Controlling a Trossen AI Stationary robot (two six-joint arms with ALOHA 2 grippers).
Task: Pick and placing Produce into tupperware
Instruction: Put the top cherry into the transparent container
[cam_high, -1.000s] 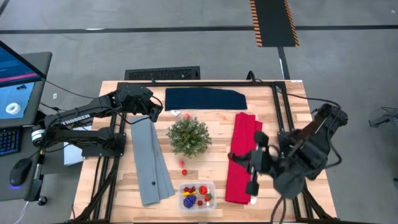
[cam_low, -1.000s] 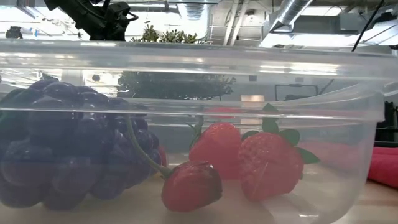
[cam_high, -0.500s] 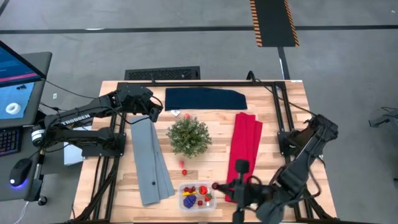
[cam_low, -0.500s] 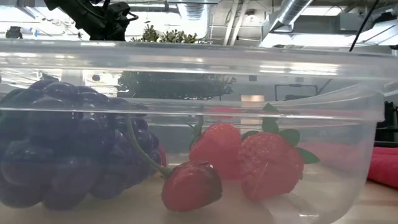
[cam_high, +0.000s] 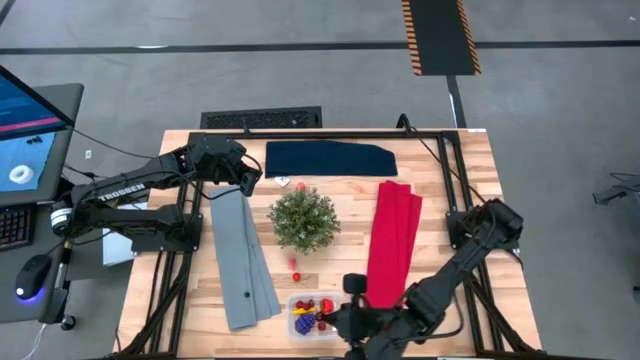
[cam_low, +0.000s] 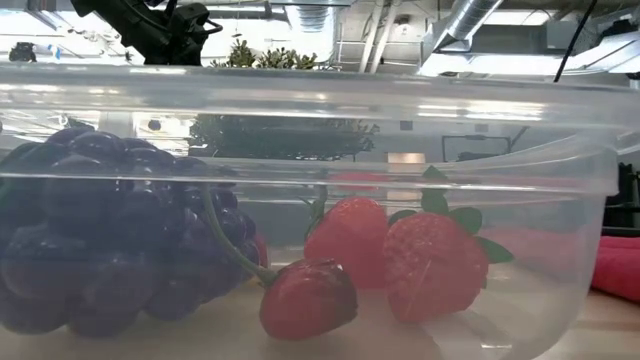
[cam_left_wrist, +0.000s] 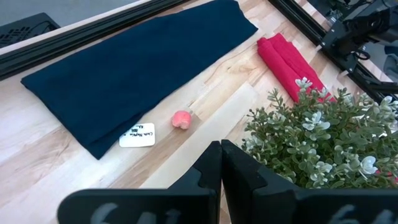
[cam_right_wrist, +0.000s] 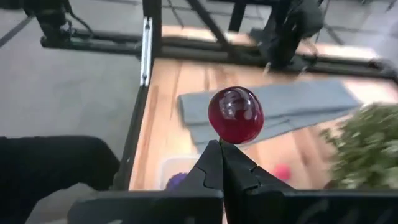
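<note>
We see a small red berry (cam_right_wrist: 236, 115) pinched at the very tips of the right hand (cam_right_wrist: 221, 149), so the hold on it is thin. In the high view this right hand (cam_high: 335, 320) sits at the right edge of the tupperware (cam_high: 303, 302), which stands at the near edge of the table (cam_high: 470, 160). Inside we see the grape cluster (cam_low: 110, 235) and 2 strawberries (cam_low: 435, 265).

The round berry could roll out of the tips before it is over the opening, or bounce off the rim when released. The hand could also push the light tupperware off the near edge.

1 red piece (cam_high: 296, 276) lies on the table near the green plant (cam_high: 303, 218), and 1 pink piece (cam_left_wrist: 181, 119) lies beside the navy cloth (cam_left_wrist: 134, 68). The left hand (cam_left_wrist: 221, 163), pressed together and empty, hovers over that corner; it could brush the plant if it reaches there.
</note>
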